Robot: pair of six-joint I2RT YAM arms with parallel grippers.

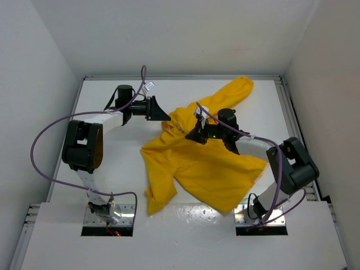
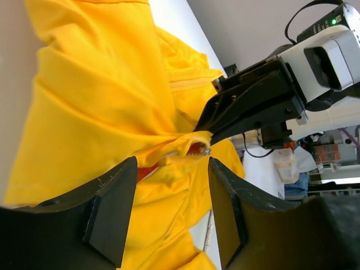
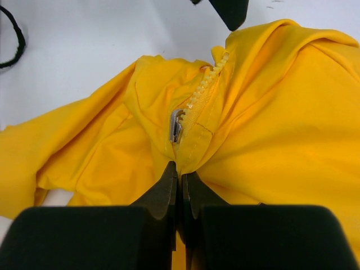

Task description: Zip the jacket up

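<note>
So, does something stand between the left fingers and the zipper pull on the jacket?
Nothing visible does. The open left fingers face the jacket directly, with only its own folds ahead. The right fingers pinch the fabric right next to the zipper pull, reaching in from the far side, not across that path.

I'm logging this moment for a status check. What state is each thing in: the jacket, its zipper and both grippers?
jacket: rumpled, spread out.
zipper pull: lying flat; how far it is zipped, cannot tell.
right gripper: shut on the jacket, just beside the pull.
left gripper: open, fingers facing the jacket.
</note>
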